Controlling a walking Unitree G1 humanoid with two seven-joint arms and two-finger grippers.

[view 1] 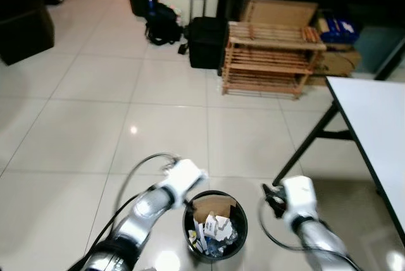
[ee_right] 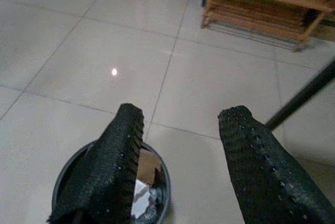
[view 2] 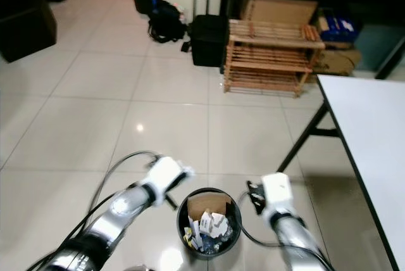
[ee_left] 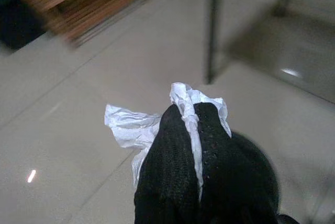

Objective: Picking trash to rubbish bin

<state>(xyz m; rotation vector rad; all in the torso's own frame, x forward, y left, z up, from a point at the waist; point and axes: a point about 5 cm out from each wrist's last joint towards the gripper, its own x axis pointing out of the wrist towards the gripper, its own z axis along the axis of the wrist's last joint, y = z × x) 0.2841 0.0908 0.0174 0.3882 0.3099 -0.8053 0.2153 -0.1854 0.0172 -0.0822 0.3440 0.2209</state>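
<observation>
A small round black rubbish bin (view 1: pixel 237 203) stands on the tiled floor just in front of me, with cardboard and white scraps inside. My left gripper (ee_left: pixel 191 111) is shut on a crumpled white paper (ee_left: pixel 125 127); its wrist (view 1: pixel 183 179) hovers at the bin's left rim. The right gripper (ee_right: pixel 182 114) is open with nothing between its fingers. Its wrist (view 1: pixel 297 198) hangs just right of the bin, and the bin's rim (ee_right: pixel 62 182) shows below its fingers.
A white table (view 1: pixel 376 125) with a slanted black leg (view 1: pixel 310 141) stands on the right. Farther off stand a wooden shoe rack (view 1: pixel 269 59), a black suitcase (view 1: pixel 207 42), a black backpack (view 1: pixel 163 24) and a dark cabinet (view 1: pixel 22 30). Open tiled floor lies ahead and to the left.
</observation>
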